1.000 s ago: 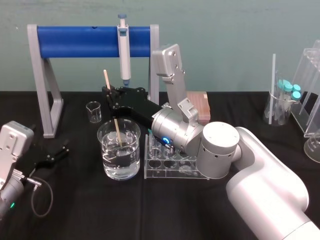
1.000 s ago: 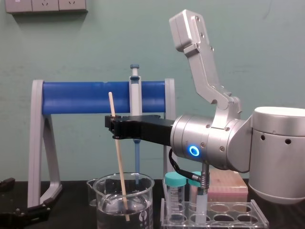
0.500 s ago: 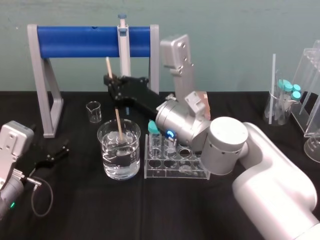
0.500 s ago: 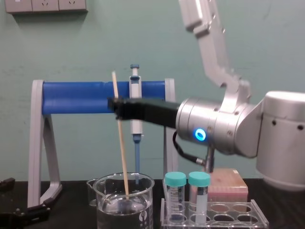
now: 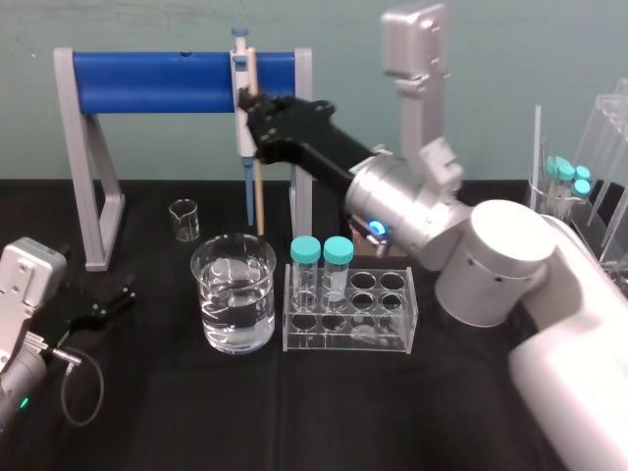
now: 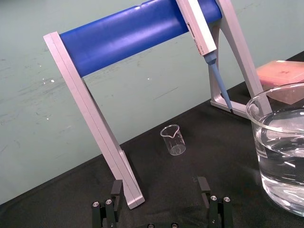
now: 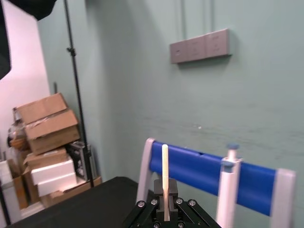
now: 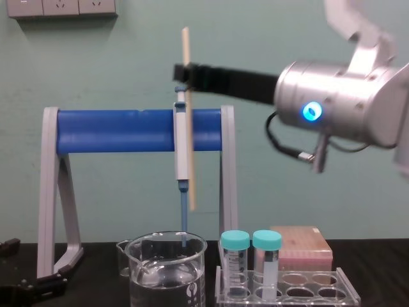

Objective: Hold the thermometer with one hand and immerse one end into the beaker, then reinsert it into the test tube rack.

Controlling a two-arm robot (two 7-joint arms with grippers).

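Note:
My right gripper (image 5: pixel 254 102) is shut on the thermometer (image 5: pixel 257 201), a thin beige rod held almost upright high above the table. In the chest view the thermometer (image 8: pixel 189 160) hangs from the right gripper (image 8: pixel 185 73) with its lower end in the air, above the rim of the beaker (image 8: pixel 166 268) and out of the water. The wide beaker (image 5: pixel 234 292) stands part full of water, left of the clear test tube rack (image 5: pixel 348 312). The right wrist view shows the rod (image 7: pixel 165 175) clamped between the fingers. My left gripper (image 6: pixel 160 190) rests open on the table at the left.
A grey-and-blue pipette (image 5: pixel 240 93) hangs on the blue-barred stand (image 5: pixel 157 80) right behind the rod. A small beaker (image 5: pixel 183 218) stands near the stand. Two teal-capped tubes (image 5: pixel 321 251) stand in the rack. A pink box (image 8: pixel 300 240) lies behind it. More glassware (image 5: pixel 564 186) stands far right.
My right gripper has risen and shifted right, lifting the thermometer out of the beaker's water. The left arm has not moved.

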